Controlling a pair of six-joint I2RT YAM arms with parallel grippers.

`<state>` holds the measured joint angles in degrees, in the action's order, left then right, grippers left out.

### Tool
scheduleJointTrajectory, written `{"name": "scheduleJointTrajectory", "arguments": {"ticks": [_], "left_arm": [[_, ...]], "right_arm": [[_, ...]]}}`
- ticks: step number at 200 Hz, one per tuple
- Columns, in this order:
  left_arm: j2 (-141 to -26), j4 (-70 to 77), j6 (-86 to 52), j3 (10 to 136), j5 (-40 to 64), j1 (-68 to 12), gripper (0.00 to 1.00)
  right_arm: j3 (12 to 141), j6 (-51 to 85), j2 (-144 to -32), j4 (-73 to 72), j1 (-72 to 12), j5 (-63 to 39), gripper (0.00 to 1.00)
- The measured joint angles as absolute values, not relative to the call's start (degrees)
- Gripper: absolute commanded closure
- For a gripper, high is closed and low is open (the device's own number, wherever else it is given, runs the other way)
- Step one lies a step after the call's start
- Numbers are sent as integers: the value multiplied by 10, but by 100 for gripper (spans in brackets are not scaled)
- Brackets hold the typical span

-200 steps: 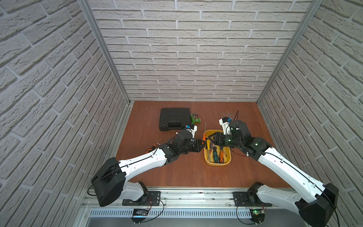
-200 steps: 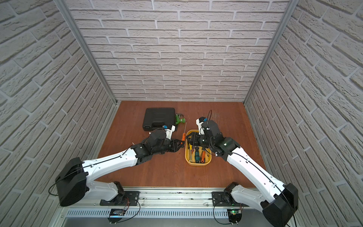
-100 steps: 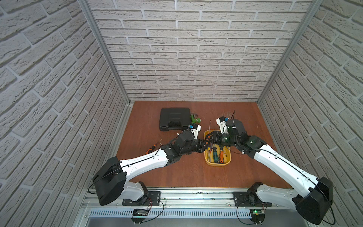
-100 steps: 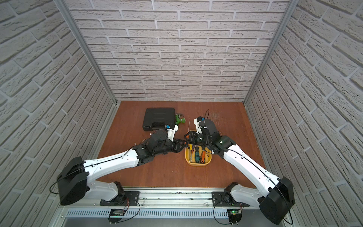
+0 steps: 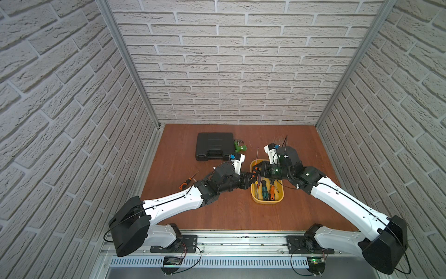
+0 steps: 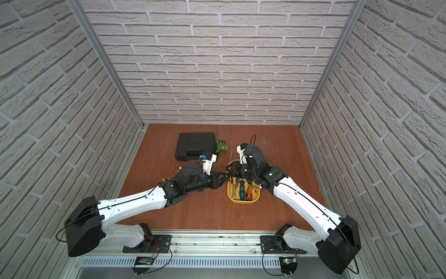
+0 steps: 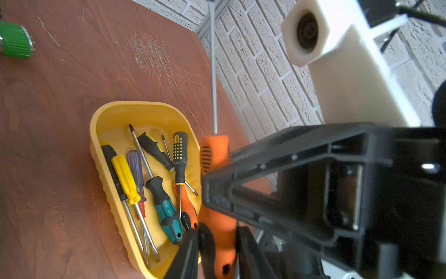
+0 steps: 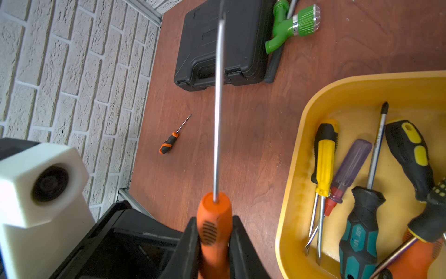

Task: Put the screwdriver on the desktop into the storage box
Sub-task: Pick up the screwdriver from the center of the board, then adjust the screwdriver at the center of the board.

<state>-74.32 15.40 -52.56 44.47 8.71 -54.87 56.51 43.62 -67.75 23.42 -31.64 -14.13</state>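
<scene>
A long orange-handled screwdriver (image 5: 257, 157) is held in the air beside the far-left corner of the yellow storage box (image 5: 255, 198), its shaft pointing towards the back wall. Both grippers clamp its handle. My left gripper (image 7: 217, 239) is shut on the butt end of the handle (image 7: 214, 157). My right gripper (image 8: 214, 232) is shut on the end of the handle (image 8: 213, 215) nearest the shaft. In both top views the two grippers meet at the box's left rim (image 6: 228, 186). Another small orange-and-black screwdriver (image 5: 185, 184) lies on the desktop (image 5: 217, 212), left of my left arm.
Several screwdrivers lie in the storage box (image 8: 289, 193). A black tool case (image 5: 214, 146) sits at the back left, with a green nozzle (image 5: 240, 146) next to it. Brick-pattern walls close in three sides.
My left arm moved the orange screwdriver a little, beside the box. My right gripper came to meet it and closed on the handle.
</scene>
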Motion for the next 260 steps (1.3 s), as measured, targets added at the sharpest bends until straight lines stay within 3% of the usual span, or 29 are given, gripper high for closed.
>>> {"name": "scheduleJointTrajectory", "arguments": {"ticks": [8,34,38,50,68,87,127,169,192,223,260], "left_arm": [[-741,153,-525,443,87,-549,100],[-734,150,-522,440,84,-549,100],[-733,150,-521,440,84,-549,94],[-733,151,-521,439,84,-549,62],[-732,154,-519,439,87,-549,26],[-722,145,-510,438,87,-549,2],[-674,32,-461,456,71,-535,2],[-540,-175,-410,495,-105,-479,2],[-486,-283,-407,514,-174,-365,2],[-467,-378,-414,512,-168,-189,2],[-489,-381,-439,435,-136,-102,3]], "right_arm": [[565,434,-678,234,-317,-143,97],[565,436,-678,229,-318,-149,97],[565,436,-678,229,-318,-149,97],[565,437,-678,229,-318,-149,97],[564,438,-674,229,-318,-142,97],[562,438,-669,234,-319,-123,97],[572,420,-670,302,-312,-62,97],[613,383,-682,380,-289,-23,97],[631,366,-704,414,-280,-10,97],[646,351,-738,447,-276,-1,97],[647,342,-747,466,-276,0,97]]}}
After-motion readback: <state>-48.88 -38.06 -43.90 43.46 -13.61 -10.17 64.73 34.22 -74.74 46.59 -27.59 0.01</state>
